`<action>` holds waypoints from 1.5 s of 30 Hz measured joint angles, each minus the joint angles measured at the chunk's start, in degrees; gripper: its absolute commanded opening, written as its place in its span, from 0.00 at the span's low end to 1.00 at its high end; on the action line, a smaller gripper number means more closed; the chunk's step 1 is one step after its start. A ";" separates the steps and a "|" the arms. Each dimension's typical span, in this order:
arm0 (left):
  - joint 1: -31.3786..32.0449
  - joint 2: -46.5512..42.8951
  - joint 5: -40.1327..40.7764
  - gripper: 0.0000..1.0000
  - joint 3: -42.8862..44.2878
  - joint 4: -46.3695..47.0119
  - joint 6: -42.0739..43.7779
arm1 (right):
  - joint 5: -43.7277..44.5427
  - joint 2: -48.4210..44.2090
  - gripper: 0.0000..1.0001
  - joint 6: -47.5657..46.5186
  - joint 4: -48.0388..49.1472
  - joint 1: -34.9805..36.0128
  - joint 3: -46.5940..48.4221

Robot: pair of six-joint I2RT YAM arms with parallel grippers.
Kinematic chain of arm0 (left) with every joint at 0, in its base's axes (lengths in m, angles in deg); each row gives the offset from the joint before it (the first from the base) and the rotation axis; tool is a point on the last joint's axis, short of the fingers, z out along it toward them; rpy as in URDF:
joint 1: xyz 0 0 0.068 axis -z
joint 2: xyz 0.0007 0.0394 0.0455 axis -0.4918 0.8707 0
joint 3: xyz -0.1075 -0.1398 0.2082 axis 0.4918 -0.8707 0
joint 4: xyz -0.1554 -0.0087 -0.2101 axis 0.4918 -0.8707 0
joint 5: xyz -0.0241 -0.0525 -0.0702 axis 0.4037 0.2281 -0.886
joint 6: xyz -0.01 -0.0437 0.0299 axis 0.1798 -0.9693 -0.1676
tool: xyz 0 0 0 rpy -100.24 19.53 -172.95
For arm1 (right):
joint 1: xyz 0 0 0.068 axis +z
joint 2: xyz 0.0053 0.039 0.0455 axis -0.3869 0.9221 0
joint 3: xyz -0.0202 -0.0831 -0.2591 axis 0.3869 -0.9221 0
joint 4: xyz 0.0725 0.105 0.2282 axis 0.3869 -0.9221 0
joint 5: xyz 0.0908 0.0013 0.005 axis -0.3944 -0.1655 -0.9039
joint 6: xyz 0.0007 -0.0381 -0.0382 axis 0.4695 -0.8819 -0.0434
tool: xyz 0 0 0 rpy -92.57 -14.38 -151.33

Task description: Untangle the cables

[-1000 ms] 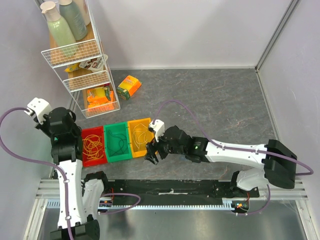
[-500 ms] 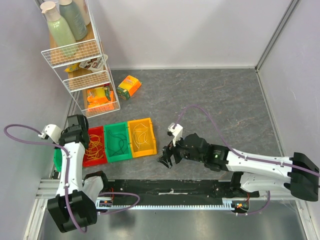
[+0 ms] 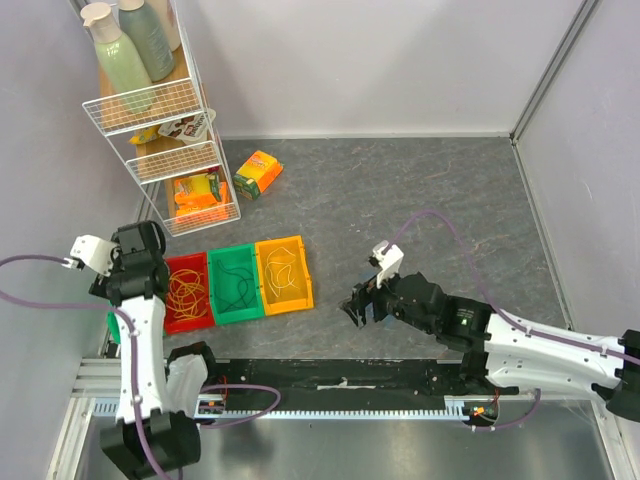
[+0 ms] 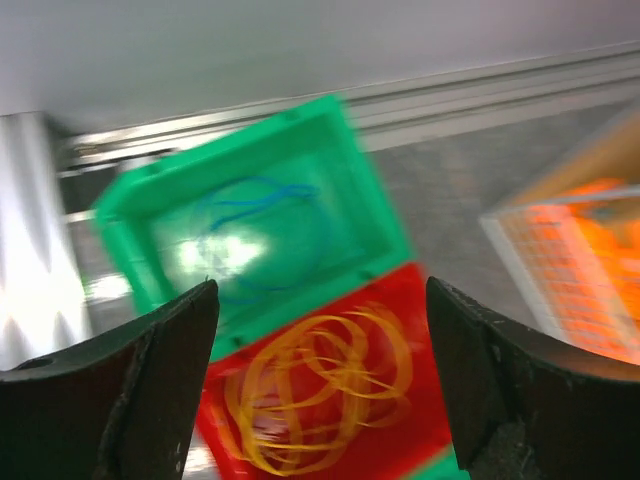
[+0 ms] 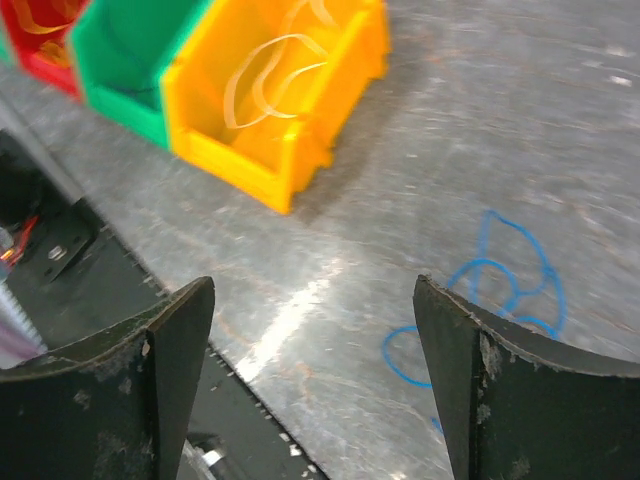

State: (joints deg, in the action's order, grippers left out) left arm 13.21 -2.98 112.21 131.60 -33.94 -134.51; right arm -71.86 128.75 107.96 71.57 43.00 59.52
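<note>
1. Black rail [image 3: 340, 375]: flat metal strip along the worktop's near edge, arm bases bolted to it.
2. Right gripper [image 5: 310, 300]: dark fingers spread wide, released, nothing between them. It hangs low over the blue cable near the near edge, with open floor on every side.
3. Blue cable [image 5: 500, 290]: thin wire in loose loops, lying flat on the worktop beneath the right gripper and well apart from the bins.
4. Left gripper [image 4: 318, 300]: jaws wide apart and empty, above the near-left corner.
5. Outer green bin [image 4: 230, 140]: moulded plastic, at the near-left corner, touching the red bin; one blue loop [image 4: 250, 215] inside.
6. Red bin [image 3: 186, 259]: a bunch of orange loops [image 3: 187, 290] inside.
7. Middle green bin [image 3: 231, 251]: dark loops [image 3: 236, 285] inside.
8. Yellow bin [image 3: 305, 275]: pale yellow loops [image 3: 283, 270] inside. Items 6–8 stand side by side, walls touching.
9. Worktop [image 3: 420, 190]: grey, mottled, stone-like, with a broad open stretch from the centre to the far-right corner.
10. Orange-yellow packet [image 3: 258, 172]: lying tilted, far-left area.
11. Wire rack [image 3: 150, 110]: white mesh shelves at the far-left corner, holding bottles [image 3: 115, 50] and snack packs.
</note>
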 measured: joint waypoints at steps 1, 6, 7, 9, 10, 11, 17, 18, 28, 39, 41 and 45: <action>0.09 -1.97 -2.54 0.88 0.55 2.10 1.25 | 1.81 -0.61 0.89 0.48 -1.09 -0.37 0.00; 4.76 -8.92 -20.35 0.86 1.16 13.94 5.53 | 9.29 -0.17 0.89 5.01 -9.90 -9.73 0.17; 7.30 -8.68 -25.09 0.86 1.22 17.00 6.36 | 9.33 0.70 0.87 5.57 -11.21 -12.98 0.20; 15.32 -5.81 -34.60 0.86 1.29 24.04 8.79 | 7.19 3.23 0.78 6.54 -13.51 -20.02 0.20; 20.76 -3.23 -39.06 0.86 1.40 27.89 10.49 | 5.95 4.66 0.73 6.93 -14.62 -22.73 0.20; 26.43 -0.39 -42.60 0.86 1.60 31.08 12.13 | 4.28 5.77 0.70 7.23 -15.45 -24.15 0.20; 53.94 14.95 -57.94 0.83 -0.96 47.19 19.63 | -6.62 4.13 0.59 9.33 -14.58 -24.61 -1.90; 56.54 16.81 -59.58 0.83 -2.25 49.81 20.00 | -7.74 2.71 0.56 9.70 -13.88 -24.61 -2.78; 64.54 35.12 -56.76 0.84 -3.76 58.16 14.97 | -16.96 7.82 0.33 10.80 -7.80 -24.61 -6.05; 64.76 53.11 -55.49 0.31 4.72 59.89 6.08 | -20.48 7.28 0.00 12.28 -4.70 -24.61 -9.75; 64.76 54.14 -55.32 0.06 5.97 60.13 5.68 | -20.46 6.16 0.00 12.15 -5.16 -24.61 -9.79; 64.17 53.09 -52.37 0.02 6.40 59.47 7.02 | -19.71 2.40 0.04 11.10 -8.44 -24.61 -9.57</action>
State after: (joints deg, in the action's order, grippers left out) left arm 77.38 50.11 59.84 138.00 25.54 -127.49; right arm -91.57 131.15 119.06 63.13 18.39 49.94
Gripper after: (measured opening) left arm 0.037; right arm 0.010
